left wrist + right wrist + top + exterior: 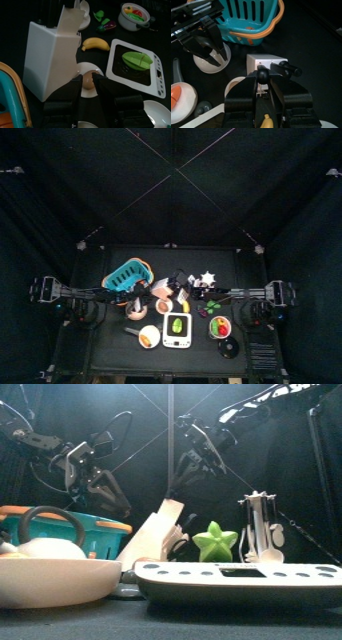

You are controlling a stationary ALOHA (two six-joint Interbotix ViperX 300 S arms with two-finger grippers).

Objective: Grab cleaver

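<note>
The black table (pixel 114 356) stood inside a pen of black curtains (pixel 80 188) and carried a crowd of toy items. The cleaver (pixel 264 61) sat directly between the jaws of the right gripper (pixel 274 71). The jaws stood partly closed, one on either side of the pale piece, and appeared clamped on it. From the front, the cleaver (pixel 156 534) stood tilted, with its lower end in the knife block and its upper end raised toward the arm behind it. In the left wrist view, the white knife block stood just to one side of the left gripper, with the broad pale blade at its top. Dark fingers showed at the blade's far end. The left gripper's jaws were spread apart with nothing in them. It hung over a white kettle (pixel 208 62) close beside the right gripper and the cleaver. The teal basket (pixel 251 20) lay just beyond the right gripper's fingertips, apart from the cleaver. A banana (pixel 95 44) and a white tray (pixel 155 75) holding a green item lay beyond the left gripper, on the other side of it from the blade.
</note>
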